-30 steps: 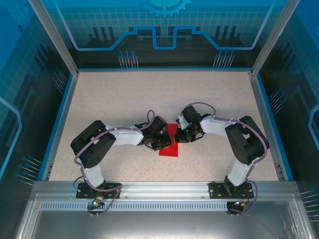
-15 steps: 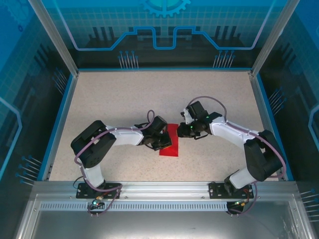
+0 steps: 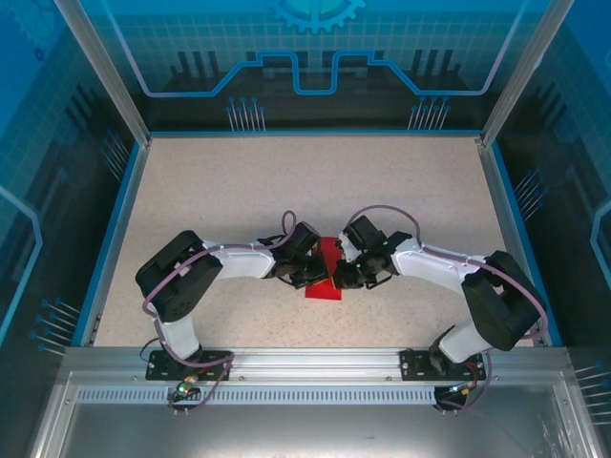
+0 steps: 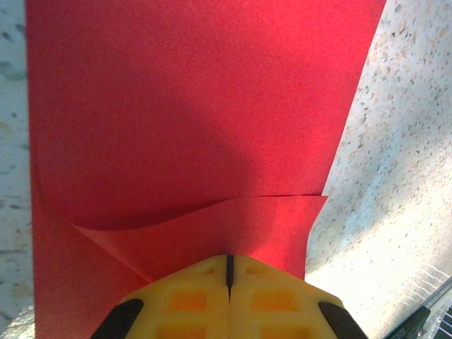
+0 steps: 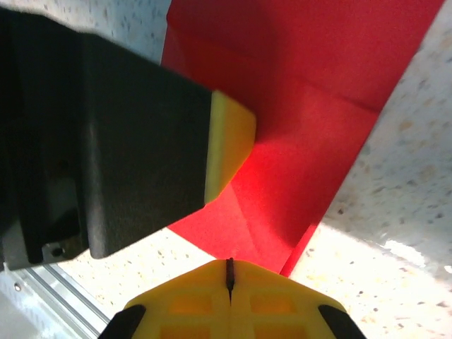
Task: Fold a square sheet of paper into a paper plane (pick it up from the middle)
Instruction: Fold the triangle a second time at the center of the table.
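The square sheet of paper [image 3: 323, 289], bright red and folded into a narrow upright strip, lies flat at the table's middle. My left gripper [image 3: 318, 277] reaches in from the left with its tips on the strip. In the left wrist view its yellow fingers [image 4: 191, 296] are shut, and a curved folded flap [image 4: 233, 226] of the paper [image 4: 198, 106] runs up against them. My right gripper [image 3: 341, 279] comes in from the right, also shut. Its tips [image 5: 229, 272] sit at the near edge of the paper [image 5: 311, 106], beside a diagonal crease. The left finger [image 5: 141, 141] rests on the sheet just ahead.
The speckled beige table [image 3: 286, 181] is ringed by a blue rim [image 3: 115, 239] and transparent walls. Bare tabletop [image 4: 402, 141] lies right of the paper in the left wrist view. A metal rail [image 3: 305, 367] runs along the near edge by the arm bases.
My right arm swung out to the right, then came back in against the paper's right side. The left arm and the paper have stayed put.
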`<state>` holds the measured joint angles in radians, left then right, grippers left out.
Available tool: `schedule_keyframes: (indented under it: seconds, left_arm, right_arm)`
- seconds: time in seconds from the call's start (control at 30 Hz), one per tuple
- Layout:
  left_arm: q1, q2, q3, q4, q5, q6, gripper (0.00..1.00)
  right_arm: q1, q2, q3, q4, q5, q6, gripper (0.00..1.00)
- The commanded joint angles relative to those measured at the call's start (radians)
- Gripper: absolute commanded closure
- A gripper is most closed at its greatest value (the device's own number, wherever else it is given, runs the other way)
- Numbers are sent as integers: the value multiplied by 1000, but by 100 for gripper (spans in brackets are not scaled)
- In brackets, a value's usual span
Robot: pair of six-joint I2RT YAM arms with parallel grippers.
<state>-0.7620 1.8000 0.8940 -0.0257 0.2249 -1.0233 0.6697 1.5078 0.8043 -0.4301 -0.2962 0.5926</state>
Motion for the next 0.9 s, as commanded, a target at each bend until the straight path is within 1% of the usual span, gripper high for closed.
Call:
schedule_keyframes:
  seconds: [0.0,0.4,0.87]
  left_arm:
    - [-7,42,-46,-94,-28,-25,95]
    - [-7,33,-54,-92,-37,-28,97]
    - [-7,29,-60,-90,-44,-33,98]
  right_arm:
    - [29,24,-28,25,-23,42,98]
    - [35,77,-51,27,41,40,99]
    - [36,91,-80,16,60,35,99]
